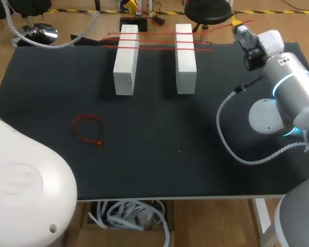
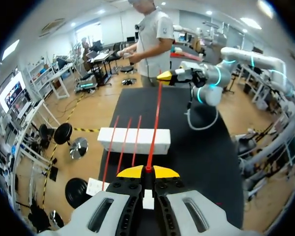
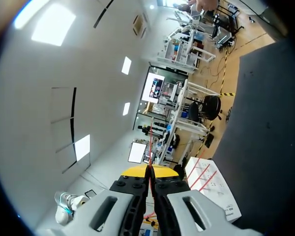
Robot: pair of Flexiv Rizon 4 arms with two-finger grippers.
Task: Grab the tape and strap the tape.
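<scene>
Two white blocks (image 1: 126, 62) under red tapes (image 1: 154, 49); looped tape (image 1: 87, 129) apart

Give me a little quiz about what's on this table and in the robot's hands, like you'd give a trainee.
1. True or false: the looped red cable tie lies on the black table, apart from both white blocks.
2. How many white blocks stand on the table? A one, B two, C four.
3. What is the left hand shut on, and what holds its far end?
Key: 1 true. 2 B. 3 A straight red cable tie; the right hand.
</scene>
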